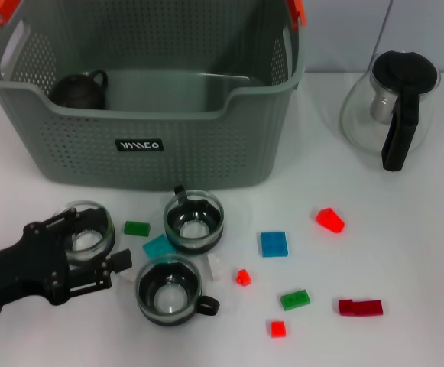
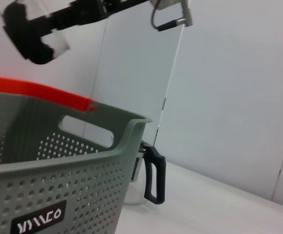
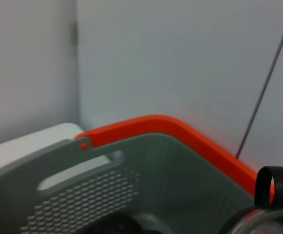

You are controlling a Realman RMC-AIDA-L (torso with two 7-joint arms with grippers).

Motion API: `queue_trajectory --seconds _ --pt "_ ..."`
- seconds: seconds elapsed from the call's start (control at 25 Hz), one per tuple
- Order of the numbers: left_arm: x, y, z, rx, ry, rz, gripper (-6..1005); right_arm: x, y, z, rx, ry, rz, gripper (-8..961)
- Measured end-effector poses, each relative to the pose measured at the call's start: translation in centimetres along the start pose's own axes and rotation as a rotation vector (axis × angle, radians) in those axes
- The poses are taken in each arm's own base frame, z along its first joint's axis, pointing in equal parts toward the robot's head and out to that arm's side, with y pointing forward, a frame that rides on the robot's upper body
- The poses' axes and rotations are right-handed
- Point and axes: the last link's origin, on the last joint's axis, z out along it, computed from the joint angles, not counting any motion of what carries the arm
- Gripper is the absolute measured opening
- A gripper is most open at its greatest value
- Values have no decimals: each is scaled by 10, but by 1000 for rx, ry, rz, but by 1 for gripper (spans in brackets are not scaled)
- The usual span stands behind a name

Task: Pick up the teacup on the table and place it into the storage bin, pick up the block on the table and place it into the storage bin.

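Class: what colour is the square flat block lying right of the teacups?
Blue square block; head view shows it best.

The only writing stands on the storage bin: a small black label on its front wall, bearing white stylised letters. In the left wrist view the same label reads roughly "YIMCO", though the exact letters cannot be told for certain.

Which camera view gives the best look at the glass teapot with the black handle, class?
The head view: the glass teapot shows whole, with black lid and handle, on the table right of the storage bin. The left wrist view shows only its handle and some glass behind the bin's corner. The right wrist view does not show it.
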Motion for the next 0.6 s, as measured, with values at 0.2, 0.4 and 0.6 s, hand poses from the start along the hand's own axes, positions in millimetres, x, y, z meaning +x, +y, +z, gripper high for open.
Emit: queue_trajectory --seconds 0.2,0.4,0.6 --pt "-3 1 -1 11 2 -10 854 16 2 30 97 12 -19 49" --pt "-4 1 2 11 1 -12 853 40 2 41 136 26 -12 49" --pt "-5 -1 5 15 -9 -12 853 61 4 44 118 46 4 50"
